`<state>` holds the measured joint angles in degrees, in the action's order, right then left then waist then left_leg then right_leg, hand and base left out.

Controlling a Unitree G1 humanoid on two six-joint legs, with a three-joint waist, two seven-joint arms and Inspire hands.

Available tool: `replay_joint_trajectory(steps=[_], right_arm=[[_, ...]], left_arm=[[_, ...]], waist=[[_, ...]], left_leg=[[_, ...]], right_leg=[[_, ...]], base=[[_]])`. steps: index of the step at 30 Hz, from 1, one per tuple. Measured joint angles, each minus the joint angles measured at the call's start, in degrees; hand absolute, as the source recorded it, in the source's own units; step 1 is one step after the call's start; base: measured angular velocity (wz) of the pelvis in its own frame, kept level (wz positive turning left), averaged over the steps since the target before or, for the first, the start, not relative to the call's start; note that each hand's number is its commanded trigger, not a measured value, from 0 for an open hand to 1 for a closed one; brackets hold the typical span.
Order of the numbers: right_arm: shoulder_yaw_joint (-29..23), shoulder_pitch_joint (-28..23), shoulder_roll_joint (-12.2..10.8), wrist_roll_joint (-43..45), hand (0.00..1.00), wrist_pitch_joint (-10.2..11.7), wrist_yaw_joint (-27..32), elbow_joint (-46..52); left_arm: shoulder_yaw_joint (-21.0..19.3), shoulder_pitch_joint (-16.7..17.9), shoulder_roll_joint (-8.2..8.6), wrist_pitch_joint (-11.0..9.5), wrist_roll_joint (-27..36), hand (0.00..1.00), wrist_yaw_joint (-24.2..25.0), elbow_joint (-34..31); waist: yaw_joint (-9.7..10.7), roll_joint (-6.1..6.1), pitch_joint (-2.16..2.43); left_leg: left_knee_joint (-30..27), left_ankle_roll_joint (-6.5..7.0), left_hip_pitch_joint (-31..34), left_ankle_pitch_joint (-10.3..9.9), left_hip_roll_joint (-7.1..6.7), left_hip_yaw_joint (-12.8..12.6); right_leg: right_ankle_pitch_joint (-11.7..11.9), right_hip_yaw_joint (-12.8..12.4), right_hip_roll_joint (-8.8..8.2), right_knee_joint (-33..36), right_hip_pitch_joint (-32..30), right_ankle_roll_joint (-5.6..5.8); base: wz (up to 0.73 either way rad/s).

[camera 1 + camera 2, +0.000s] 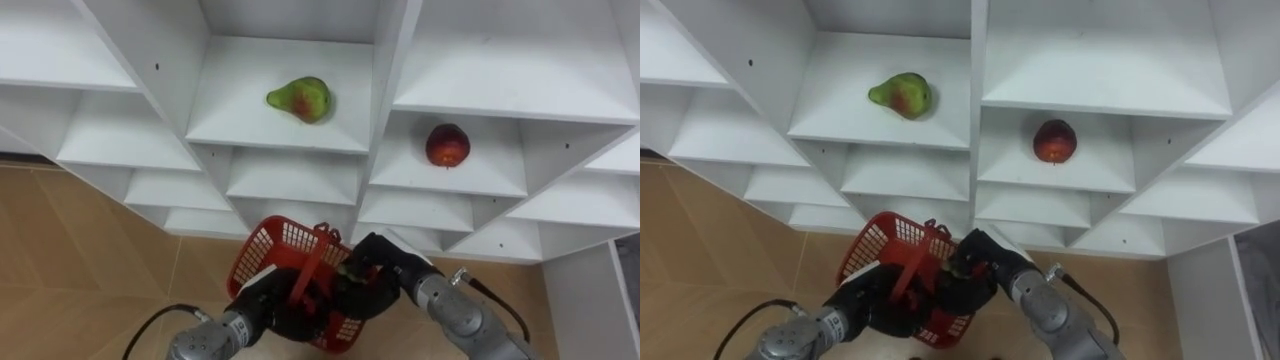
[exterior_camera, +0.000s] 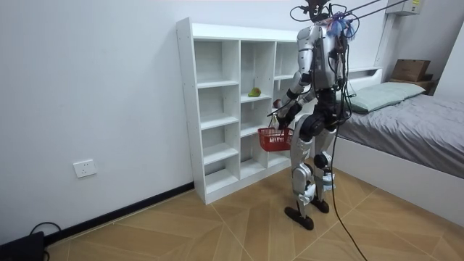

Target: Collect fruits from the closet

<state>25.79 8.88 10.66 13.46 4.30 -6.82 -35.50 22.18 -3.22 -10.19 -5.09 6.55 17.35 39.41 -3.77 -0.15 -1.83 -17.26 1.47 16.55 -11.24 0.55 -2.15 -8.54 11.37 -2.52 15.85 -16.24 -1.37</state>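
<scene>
Two on closet [image 1: 395, 60] shelves — green-red pear [image 1: 300, 99], round red apple [image 1: 448, 145].

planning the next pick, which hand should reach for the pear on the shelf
Right, probably. The left hand holds the basket by its handle, so it is busy. The right hand is over the basket without carrying it, and the pear lies on the shelf above it.

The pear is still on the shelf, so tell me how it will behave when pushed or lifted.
The pear lies on its side on the white shelf, so a push would probably roll or slide it. Its rounded, tapered shape looks rigid but may slip from a loose grip.
</scene>
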Motion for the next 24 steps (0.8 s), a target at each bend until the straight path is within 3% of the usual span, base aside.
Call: replay_joint_trajectory(steps=[7,16,24], right_arm=[[0.0,0.3,-0.1,-0.1,0.00,0.0,0.4,-0.1],[0.1,0.6,-1.2,-0.2,0.00,0.0,0.3,-2.7],[0.1,1.0,-1.6,-0.2,0.00,0.1,-0.3,-4.6]], left_arm=[[0.1,-0.2,0.27,0.0,0.0,1.00,1.0,0.0],[0.7,-0.5,0.69,0.0,0.1,1.00,2.1,0.2],[1.8,-0.8,0.76,0.0,0.8,1.00,2.1,0.3]], waist=[[0.0,0.16,0.00],[-0.1,1.86,0.02],[0.2,1.93,0.02]], left_leg=[[0.1,0.00,0.0,0.0,0.04,-0.2],[0.1,-0.01,0.0,0.0,0.06,-0.3],[0.0,0.14,-0.2,0.2,-0.07,-0.5]], right_leg=[[0.0,-0.2,0.04,0.1,-0.2,-0.01],[0.0,-0.3,0.00,0.6,-0.4,-0.02],[0.0,-0.2,-0.27,0.9,-0.4,-0.02]], base=[[0.00],[0.00],[0.00]])
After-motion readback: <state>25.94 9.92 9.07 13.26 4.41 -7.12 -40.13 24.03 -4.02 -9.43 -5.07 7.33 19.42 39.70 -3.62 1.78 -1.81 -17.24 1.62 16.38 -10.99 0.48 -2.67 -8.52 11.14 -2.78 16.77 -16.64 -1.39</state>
